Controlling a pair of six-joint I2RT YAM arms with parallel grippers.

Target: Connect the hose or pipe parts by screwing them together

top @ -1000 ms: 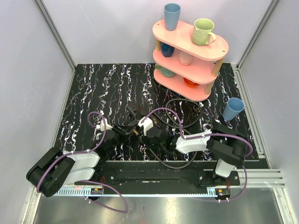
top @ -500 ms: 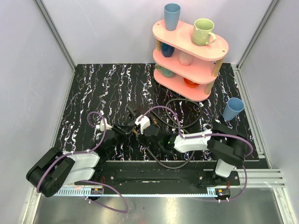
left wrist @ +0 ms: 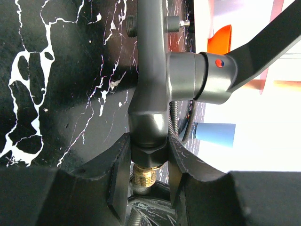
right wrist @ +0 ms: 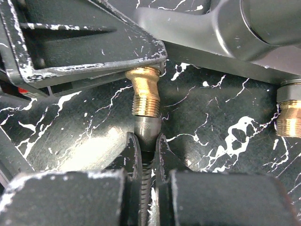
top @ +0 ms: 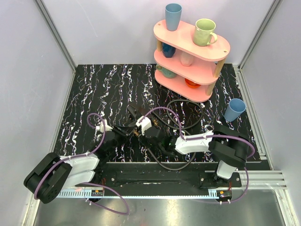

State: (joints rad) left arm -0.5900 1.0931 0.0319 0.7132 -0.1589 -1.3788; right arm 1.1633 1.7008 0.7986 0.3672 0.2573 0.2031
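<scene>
Two grippers, both closed on task parts, meet over the near middle of the black marbled table (top: pixel 94 89).

- Item one, the left gripper (left wrist: pixel 148 146): its jaws are pressed in on the hexagonal collar of the angular piece (left wrist: pixel 151 70). This is a dark grey pipe part with a side branch, and it stands out beyond the fingertips, above the table.
- Item two, the brass fitting (right wrist: pixel 145 92): it is threaded and projects from that collar between the left fingers, pointing towards the right gripper.
- Item three, the right gripper (right wrist: pixel 146 139): its jaws are pinched together on the hose (right wrist: pixel 143 125), at its grey end sleeve just behind the brass fitting. Sleeve and fitting touch end to end and in line. Whether any thread has caught cannot be told.
- Item four, the rest of the hose: from above it is thin and black. One loop lies on the table between the right arm and the shelf, and another arc curves under the right arm near the table's front edge.
- Item five, the second brass fitting (right wrist: pixel 289 115): it has a grey collar and sits at the right edge of the right wrist view, apart from the first. Which part it belongs to is unclear.
- Item six, the pink shelf (top: pixel 221 47): it has three tiers and stands at the far right of the table. A blue tumbler (top: pixel 173 16) and a green mug (top: pixel 204 32) are on top.
- Item seven, the loose blue cup (top: pixel 234 109): it stands on the table, right of the hose loop.
</scene>
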